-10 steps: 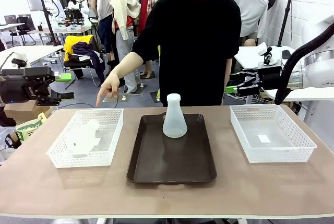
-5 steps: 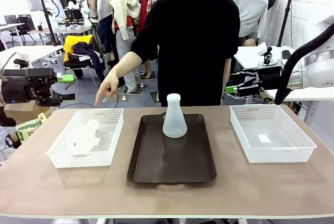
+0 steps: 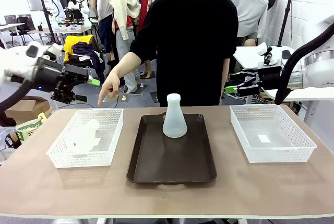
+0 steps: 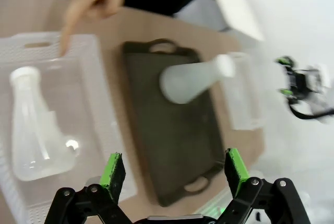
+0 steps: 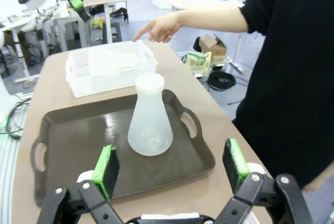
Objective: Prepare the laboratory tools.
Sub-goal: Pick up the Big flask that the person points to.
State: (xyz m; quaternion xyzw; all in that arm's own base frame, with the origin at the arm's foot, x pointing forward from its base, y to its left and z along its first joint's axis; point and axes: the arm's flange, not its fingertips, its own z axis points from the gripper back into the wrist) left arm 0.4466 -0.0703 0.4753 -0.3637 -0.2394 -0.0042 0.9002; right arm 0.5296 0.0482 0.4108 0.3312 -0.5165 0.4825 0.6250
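Observation:
One frosted conical flask (image 3: 174, 117) stands upright at the far end of the dark brown tray (image 3: 172, 166). A second flask (image 3: 83, 136) lies on its side in the left white basket (image 3: 112, 140). The person's hand (image 3: 108, 89) points a finger down at that basket's far edge. My left gripper (image 3: 86, 89) hovers open beyond the table's far left corner, above and behind the basket. In the left wrist view the left gripper (image 4: 175, 166) looks down on the lying flask (image 4: 34, 130) and the upright flask (image 4: 190, 78). My right gripper (image 3: 230, 83) hangs open behind the table's far right; in the right wrist view the right gripper (image 5: 169, 164) faces the upright flask (image 5: 150, 117).
A second white basket (image 3: 300, 148) sits at the table's right with a small white patch on its floor. The person stands close behind the table's far edge. Bare tabletop (image 3: 167, 200) runs along the near edge.
My left arm has swung in from the far left, turning its gripper toward the left basket. The person's pointing hand, both flasks and the right arm have stayed put.

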